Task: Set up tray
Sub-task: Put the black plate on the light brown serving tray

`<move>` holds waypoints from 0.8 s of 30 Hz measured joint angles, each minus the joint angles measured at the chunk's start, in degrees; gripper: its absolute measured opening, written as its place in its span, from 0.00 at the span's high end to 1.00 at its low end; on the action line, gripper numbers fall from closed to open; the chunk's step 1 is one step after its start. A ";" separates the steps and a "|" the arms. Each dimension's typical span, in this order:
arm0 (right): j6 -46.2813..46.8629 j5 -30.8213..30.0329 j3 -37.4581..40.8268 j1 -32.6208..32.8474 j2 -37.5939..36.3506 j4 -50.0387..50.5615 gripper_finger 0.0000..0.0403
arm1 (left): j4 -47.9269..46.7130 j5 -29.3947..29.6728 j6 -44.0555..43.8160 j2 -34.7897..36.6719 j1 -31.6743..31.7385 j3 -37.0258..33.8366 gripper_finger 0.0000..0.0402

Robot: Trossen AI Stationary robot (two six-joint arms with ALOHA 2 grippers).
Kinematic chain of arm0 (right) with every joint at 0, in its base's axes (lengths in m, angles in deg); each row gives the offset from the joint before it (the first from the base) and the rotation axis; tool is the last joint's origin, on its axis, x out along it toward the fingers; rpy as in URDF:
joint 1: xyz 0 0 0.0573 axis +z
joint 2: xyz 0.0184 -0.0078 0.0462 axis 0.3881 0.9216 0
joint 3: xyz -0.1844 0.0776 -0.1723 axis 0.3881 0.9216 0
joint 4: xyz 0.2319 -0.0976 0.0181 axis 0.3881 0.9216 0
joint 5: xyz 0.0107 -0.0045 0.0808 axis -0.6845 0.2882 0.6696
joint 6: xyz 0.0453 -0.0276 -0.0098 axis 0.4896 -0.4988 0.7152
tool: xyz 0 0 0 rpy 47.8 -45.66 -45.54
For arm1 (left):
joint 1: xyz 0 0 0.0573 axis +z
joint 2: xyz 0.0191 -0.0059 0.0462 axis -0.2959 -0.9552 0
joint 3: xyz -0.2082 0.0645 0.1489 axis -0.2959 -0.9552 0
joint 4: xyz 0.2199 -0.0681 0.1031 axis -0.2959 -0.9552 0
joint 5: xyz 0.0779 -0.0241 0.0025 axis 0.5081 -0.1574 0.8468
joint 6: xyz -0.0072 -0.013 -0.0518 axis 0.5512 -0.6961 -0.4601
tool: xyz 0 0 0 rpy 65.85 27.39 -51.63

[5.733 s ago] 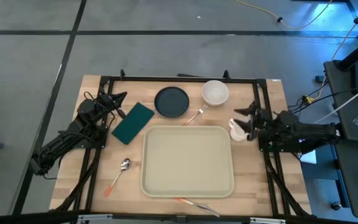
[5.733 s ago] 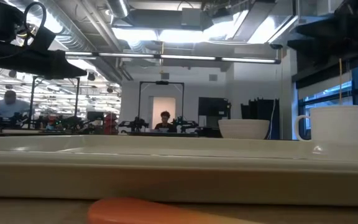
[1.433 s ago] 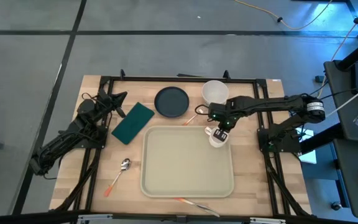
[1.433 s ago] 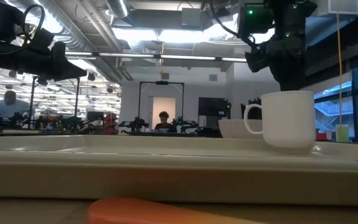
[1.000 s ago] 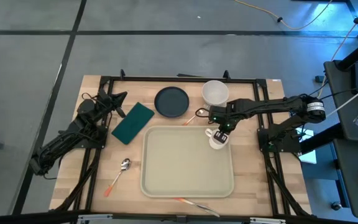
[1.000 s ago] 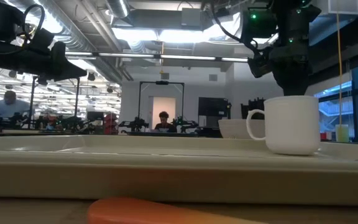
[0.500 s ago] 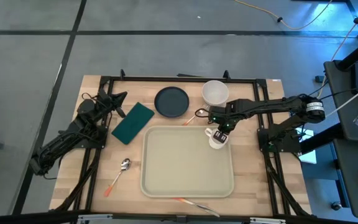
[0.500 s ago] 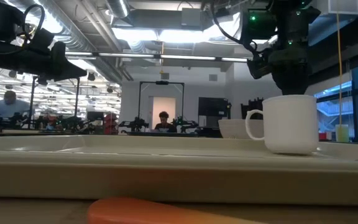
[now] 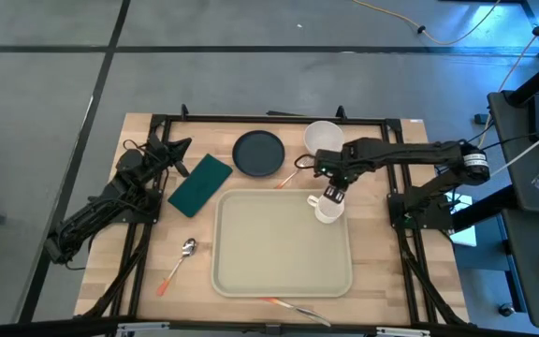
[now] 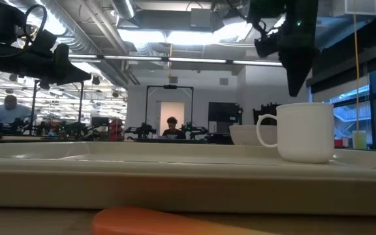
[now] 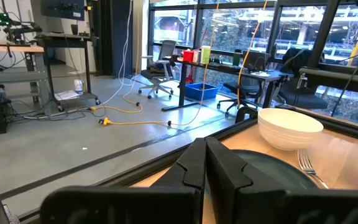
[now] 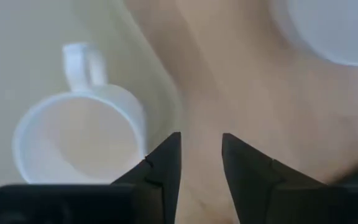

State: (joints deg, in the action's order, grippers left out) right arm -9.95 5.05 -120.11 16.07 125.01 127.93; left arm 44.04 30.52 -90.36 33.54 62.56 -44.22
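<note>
— Where do we have the tray?
— Mid-worktop, its long axis running from side to side. A white mug stands in its far right corner.

— And our claws?
— The right claw hangs just above the mug, fingers apart and empty; the tray spreads away from it toward the left arm's side. The left claw waits near the green napkin, fingers together. The right arm is nearer.

— Any writing?
— None we can read.
</note>
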 joint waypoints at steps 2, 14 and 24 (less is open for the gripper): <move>-0.98 -0.90 -0.94 0.02 -1.28 2.73 0.70 | 0.00 0.00 -1.67 0.00 -0.01 -0.01 0.98; -3.12 0.89 15.73 -6.18 -27.94 -15.20 0.70 | 0.09 0.00 -11.30 0.00 0.00 -0.01 0.98; -0.51 -0.14 32.24 -6.84 -46.69 -28.05 0.70 | 3.76 1.01 -12.80 0.00 0.01 0.01 0.97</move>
State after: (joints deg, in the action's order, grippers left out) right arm -10.46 4.91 -87.87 9.23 78.32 99.89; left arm 47.80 31.53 -103.16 33.54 62.57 -44.21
